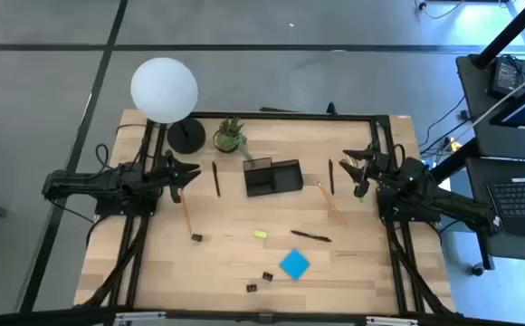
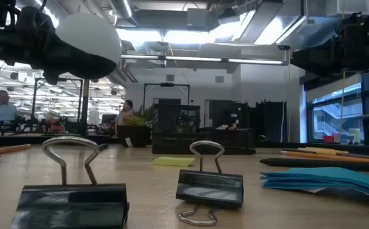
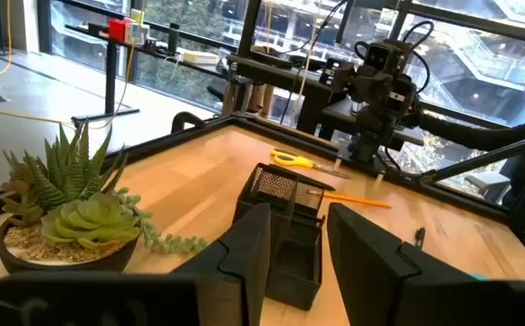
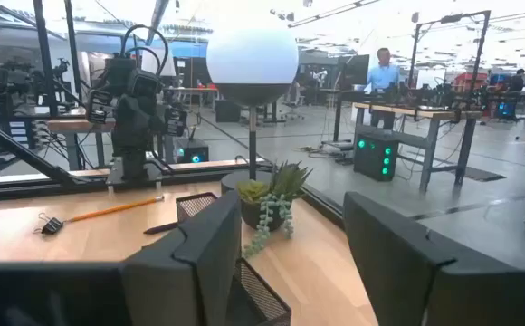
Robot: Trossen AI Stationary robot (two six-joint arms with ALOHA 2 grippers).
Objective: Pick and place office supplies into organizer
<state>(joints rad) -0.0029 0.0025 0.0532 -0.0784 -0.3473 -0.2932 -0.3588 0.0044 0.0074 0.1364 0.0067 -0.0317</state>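
Both arms hang at the table's sides, fingers parted and empty, with the supplies scattered around the organizer.

The organizer (image 1: 272,177), a low black mesh tray at the table's back centre beside the potted plant (image 1: 230,135), looks stiff and light, likely to slide if nudged. The left gripper (image 1: 186,172) hovers near a black pen (image 1: 215,178) and an orange pencil (image 1: 185,210); the right gripper (image 1: 355,168) hovers by another pen (image 1: 331,177) and pencil (image 1: 329,201). All four are thin, rigid and prone to roll, so pinch them mid-shaft, across the width. The blue sticky-note pad (image 1: 294,263) toward the front is flat and soft-edged, best taken at an edge. The binder clips (image 2: 210,187) beside it are small and hard; their wire loops stand up as handles.
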